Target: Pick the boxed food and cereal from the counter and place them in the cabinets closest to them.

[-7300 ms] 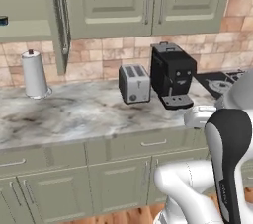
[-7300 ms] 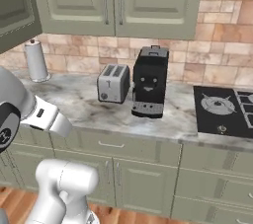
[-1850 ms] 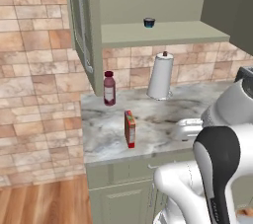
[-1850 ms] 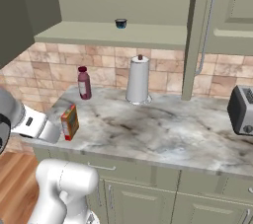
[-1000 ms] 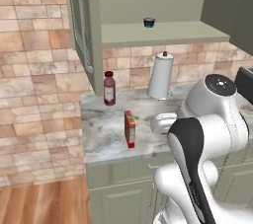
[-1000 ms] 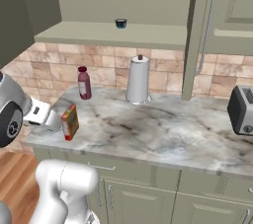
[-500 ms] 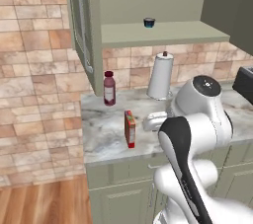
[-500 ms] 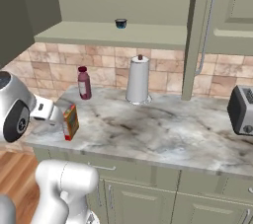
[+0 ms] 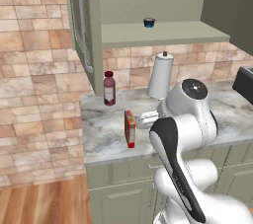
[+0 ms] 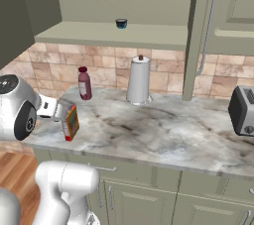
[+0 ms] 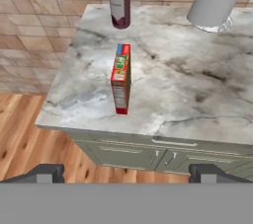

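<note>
Marble desk (image 9: pixel 104 134) carries a thin red boxed food carton (image 9: pixel 129 129), standing upright near the front edge, toward the desk's left end. In the hand view the same carton (image 11: pixel 120 78) stands with its narrow face toward the camera, printed in red, green and yellow. Behind it, against the brick wall, stands a dark red bottle (image 9: pixel 109 88) with a white label, and to the right of that a white paper towel roll (image 9: pixel 160 76) on its holder.

The hand (image 9: pixel 143 119) hangs just right of the carton, its white body level with the box and not touching it; its two fingers stand wide apart with nothing between them, their dark tips (image 11: pixel 47 172) showing at the bottom of the hand view well short of the carton.

Above the desk an olive-green cabinet (image 9: pixel 163 34) stands with its door (image 9: pixel 84 25) swung out, long grey bar handle on the door. A small dark bowl (image 9: pixel 149 22) sits on the plain green inner shelf. In the right base view a grey toaster (image 10: pixel 242 110) sits at the far right of the desk.
</note>
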